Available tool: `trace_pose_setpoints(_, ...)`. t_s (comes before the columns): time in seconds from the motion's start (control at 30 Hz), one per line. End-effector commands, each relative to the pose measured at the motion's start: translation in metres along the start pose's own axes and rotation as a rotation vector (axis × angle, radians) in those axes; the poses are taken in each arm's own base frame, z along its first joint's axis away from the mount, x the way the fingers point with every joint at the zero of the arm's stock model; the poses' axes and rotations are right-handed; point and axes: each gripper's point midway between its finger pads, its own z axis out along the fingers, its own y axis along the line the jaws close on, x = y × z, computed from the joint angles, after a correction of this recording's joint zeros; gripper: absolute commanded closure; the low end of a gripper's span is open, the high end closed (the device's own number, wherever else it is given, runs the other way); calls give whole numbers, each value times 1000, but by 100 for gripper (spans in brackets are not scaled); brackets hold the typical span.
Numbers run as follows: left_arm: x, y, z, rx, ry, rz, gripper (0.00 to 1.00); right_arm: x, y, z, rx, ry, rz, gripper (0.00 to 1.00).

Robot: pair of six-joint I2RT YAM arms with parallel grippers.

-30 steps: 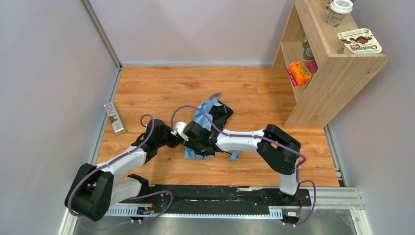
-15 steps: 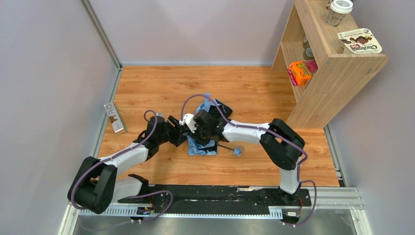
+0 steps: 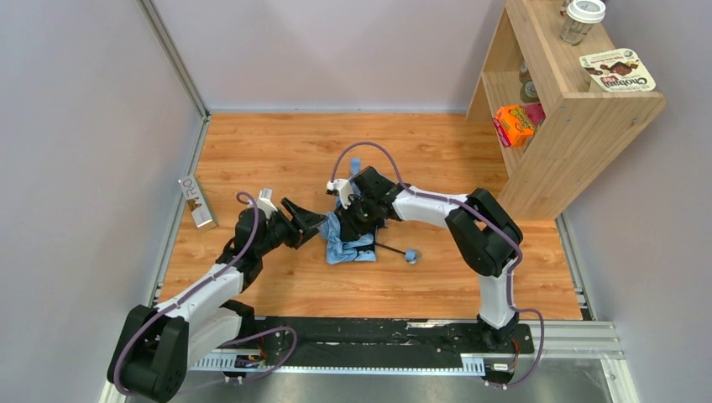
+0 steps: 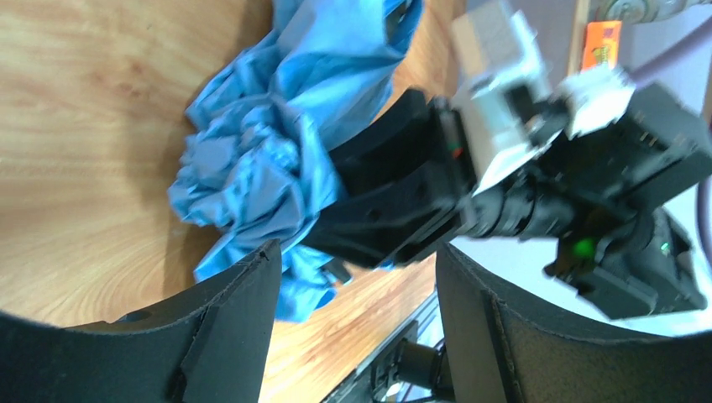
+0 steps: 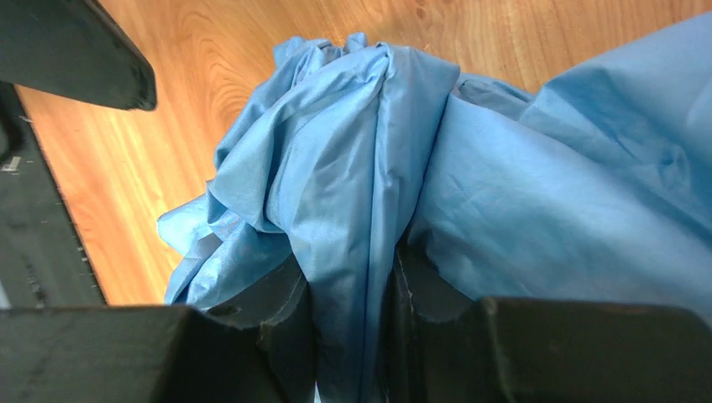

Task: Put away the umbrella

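Observation:
The umbrella lies crumpled on the wooden floor, its sky-blue canopy bunched up. Its thin dark shaft runs right to a small blue handle. My right gripper is shut on a fold of the canopy. In the right wrist view the blue fabric is pinched between the two black fingers of that gripper. My left gripper stands open just left of the bundle. In the left wrist view the left gripper has only floor between its fingers, with the canopy ahead of it.
A wooden shelf unit stands at the right, with an orange box inside and a jar and a snack box on top. A small carton leans near the left wall. A metal rail runs along the near edge.
My left gripper has opened and let go of the canopy. My right gripper has closed further on the fabric and turned almost on the spot; the handle barely moved.

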Motion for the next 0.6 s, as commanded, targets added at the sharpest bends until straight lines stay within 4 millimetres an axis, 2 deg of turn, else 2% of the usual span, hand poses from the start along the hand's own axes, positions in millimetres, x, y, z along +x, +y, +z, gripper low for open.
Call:
trace_pose_setpoints(0.0, 6, 2, -4, 50, 3, 3, 26, 84, 4, 1, -112, 262, 317, 100)
trace_pose_setpoints(0.13, 5, 12, 3, 49, -17, -91, 26, 80, 3, 1, -157, 250, 378, 100)
trace_pose_setpoints(0.23, 4, 8, 14, 74, 4, -122, 26, 75, 1, 1, -182, 238, 397, 100)
trace_pose_setpoints(0.3, 6, 21, 26, 40, 8, -181, 26, 72, 1, 1, -187, 231, 397, 100)
trace_pose_setpoints(0.33, -1, 9, 28, 103, -16, -168, 26, 70, 0, 1, -186, 228, 396, 100)
trace_pose_setpoints(0.4, 1, 8, 35, 117, -18, -186, 25, 68, -1, 1, -187, 230, 399, 100)
trace_pose_setpoints(0.47, 6, 15, 42, 85, -20, -187, 25, 65, 0, 1, -203, 228, 404, 100)
trace_pose_setpoints(0.57, 13, 35, 50, 0, -31, -188, 25, 61, 4, 0, -236, 235, 406, 100)
